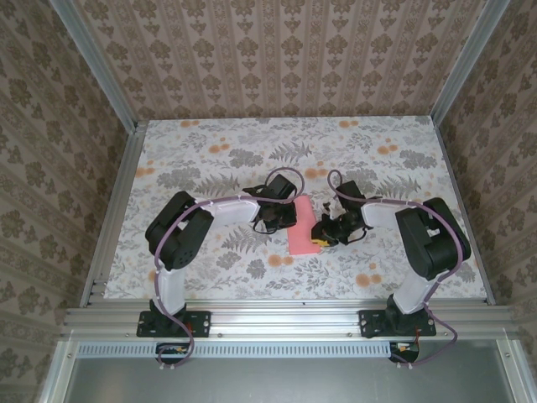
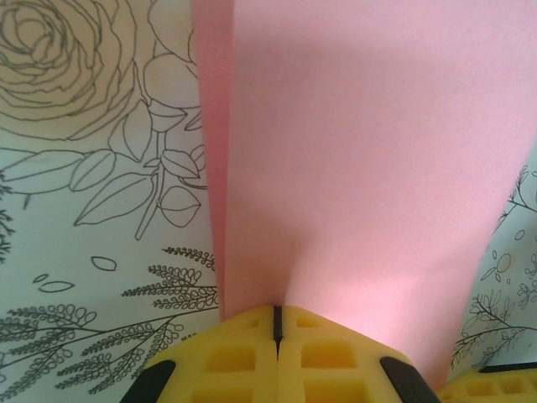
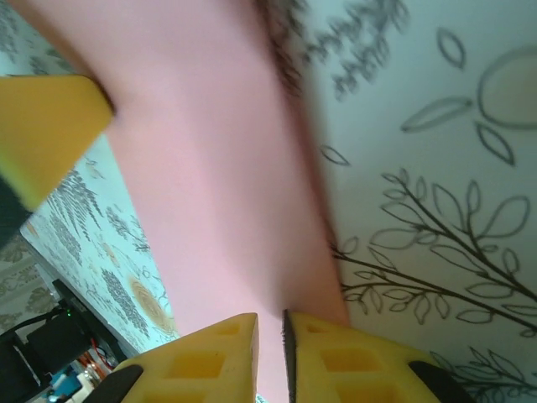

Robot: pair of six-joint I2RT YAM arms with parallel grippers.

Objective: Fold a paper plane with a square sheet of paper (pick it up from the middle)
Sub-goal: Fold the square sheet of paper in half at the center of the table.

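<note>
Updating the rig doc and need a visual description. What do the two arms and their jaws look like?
The left arm and right arm match: black joint housings, white links, black bases bolted to an aluminium rail. A purple cable runs along each. Jaws are yellow blocks with square recesses, on black mounts.

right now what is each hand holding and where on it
Only one holds the pink paper: left hand shut on one edge, right hand still part open around the opposite edge.
</note>
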